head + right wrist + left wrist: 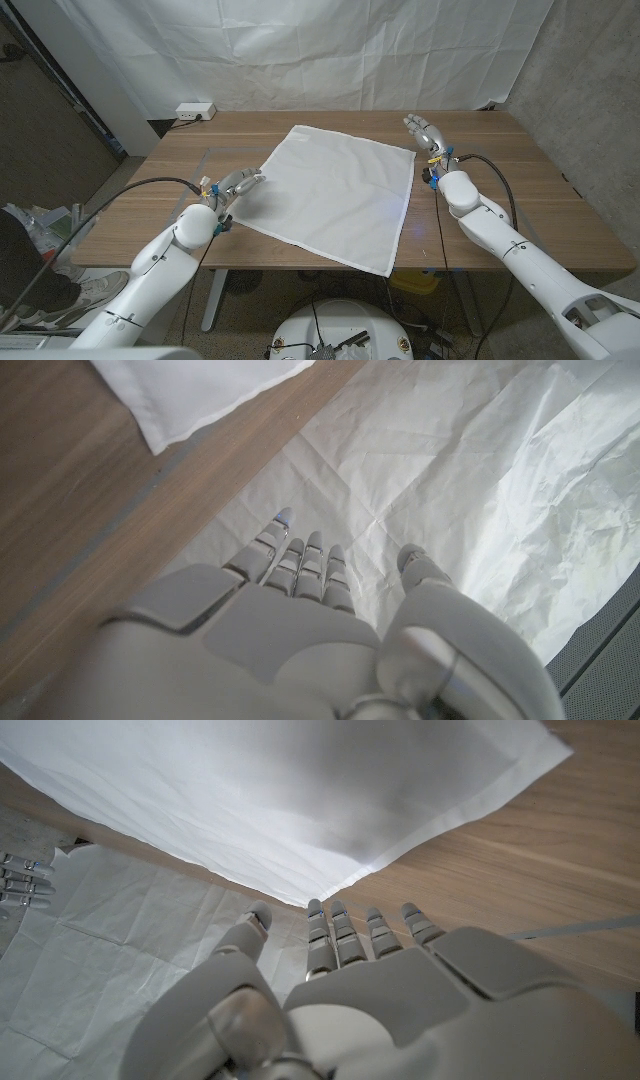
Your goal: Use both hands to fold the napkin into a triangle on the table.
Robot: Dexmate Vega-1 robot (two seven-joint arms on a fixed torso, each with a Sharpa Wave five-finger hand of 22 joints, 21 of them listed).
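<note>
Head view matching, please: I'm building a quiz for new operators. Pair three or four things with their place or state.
Things:
1. napkin
2. left robot hand
3. right robot hand
4. power strip

Places or states:
A. at the table's far left corner
B. spread flat, unfolded
C. at the napkin's left corner
D. open, beside the napkin's far right corner

Pairs: 1-B, 2-C, 3-D, 4-A

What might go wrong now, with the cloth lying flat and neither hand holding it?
The napkin lies flat, so the left hand at its corner may struggle to pinch the thin edge and might just push it into wrinkles. The right hand hovers beside the far corner, apart from it; if only one hand lifts, the fold could come out crooked. The near corner sits close to the table edge.
</note>
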